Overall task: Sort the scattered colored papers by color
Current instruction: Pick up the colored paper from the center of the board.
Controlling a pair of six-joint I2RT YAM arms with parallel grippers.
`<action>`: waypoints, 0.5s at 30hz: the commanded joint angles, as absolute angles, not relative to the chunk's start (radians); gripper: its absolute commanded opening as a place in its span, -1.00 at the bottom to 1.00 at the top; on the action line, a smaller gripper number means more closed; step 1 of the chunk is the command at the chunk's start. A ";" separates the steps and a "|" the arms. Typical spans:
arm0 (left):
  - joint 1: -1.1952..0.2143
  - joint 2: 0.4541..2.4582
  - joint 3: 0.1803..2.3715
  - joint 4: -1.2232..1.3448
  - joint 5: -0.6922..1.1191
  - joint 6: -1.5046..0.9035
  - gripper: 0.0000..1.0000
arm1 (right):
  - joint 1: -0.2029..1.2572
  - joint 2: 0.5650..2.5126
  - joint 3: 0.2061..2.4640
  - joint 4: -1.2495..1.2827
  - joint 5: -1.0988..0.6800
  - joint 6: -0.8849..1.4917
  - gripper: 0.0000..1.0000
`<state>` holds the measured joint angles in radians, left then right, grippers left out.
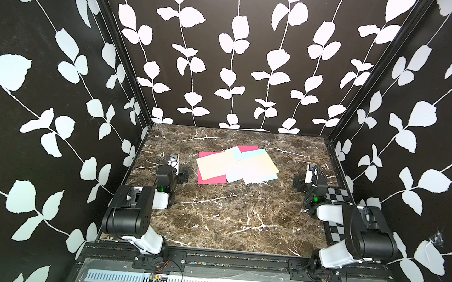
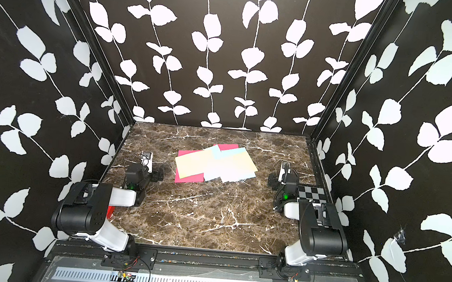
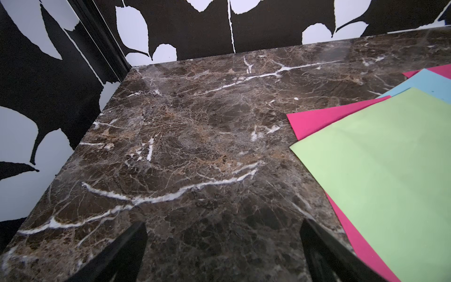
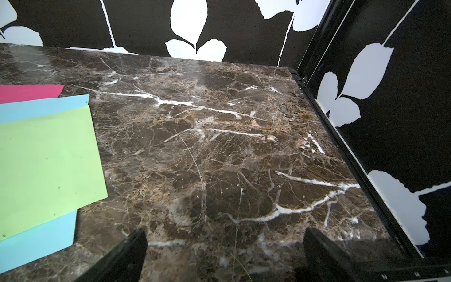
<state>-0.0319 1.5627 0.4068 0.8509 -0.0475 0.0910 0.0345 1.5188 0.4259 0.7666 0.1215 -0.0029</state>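
The colored papers lie in one overlapping heap at the middle back of the marble table, and both top views show them. In the left wrist view a light green sheet covers a magenta-pink one, with a pale blue one behind. The right wrist view shows green over blue, and pink at the back. My left gripper stands open, left of the heap, over bare marble. My right gripper stands open to the heap's right, holding nothing.
A black-and-white checkerboard panel lies along the table's right edge, partly under the right arm. A small red thing shows behind the left arm. Leaf-patterned walls close the back and both sides. A black rail runs along the right edge.
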 commanded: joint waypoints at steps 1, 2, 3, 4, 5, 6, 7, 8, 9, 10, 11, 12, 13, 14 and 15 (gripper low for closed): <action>-0.035 1.433 0.481 0.660 -0.063 0.099 0.98 | 0.031 1.406 0.494 0.598 0.172 0.016 0.99; -0.036 1.380 0.519 0.550 -0.053 0.100 0.97 | 0.031 1.371 0.538 0.494 0.197 0.023 0.98; -0.036 1.341 0.545 0.493 -0.047 0.082 0.98 | 0.032 1.346 0.573 0.438 0.223 0.034 0.99; -0.036 1.297 0.563 0.461 -0.037 0.061 0.98 | 0.034 1.319 0.615 0.371 0.240 0.049 0.99; -0.038 1.262 0.576 0.451 -0.022 0.029 0.98 | 0.036 1.295 0.659 0.310 0.240 0.059 0.99; -0.041 1.241 0.595 0.435 -0.012 -0.002 0.98 | 0.043 1.276 0.701 0.254 0.233 0.065 0.98; -0.046 1.224 0.631 0.388 0.000 -0.034 0.98 | 0.058 1.261 0.749 0.187 0.232 0.071 0.98; -0.057 1.217 0.670 0.342 0.010 -0.051 0.98 | 0.079 1.249 0.800 0.127 0.238 0.069 0.98; -0.071 1.215 0.700 0.302 0.013 -0.061 0.98 | 0.103 1.243 0.838 0.085 0.249 0.065 0.98; -0.087 1.220 0.737 0.260 0.022 -0.068 0.98 | 0.132 1.240 0.883 0.039 0.271 0.062 0.98; -0.101 1.228 0.775 0.212 0.040 -0.075 0.98 | 0.166 1.244 0.929 -0.014 0.294 0.066 0.98; -0.111 1.235 0.804 0.171 0.066 -0.089 0.98 | 0.191 1.252 0.975 -0.060 0.299 0.075 0.98; -0.119 1.244 0.836 0.133 0.102 -0.103 0.98 | 0.220 1.264 1.016 -0.104 0.288 0.091 0.98; -0.129 1.253 0.860 0.095 0.122 -0.126 0.98 | 0.248 1.274 1.050 -0.137 0.277 0.113 0.98; -0.133 1.260 0.875 0.072 0.137 -0.154 0.98 | 0.272 1.287 1.074 -0.156 0.269 0.138 0.98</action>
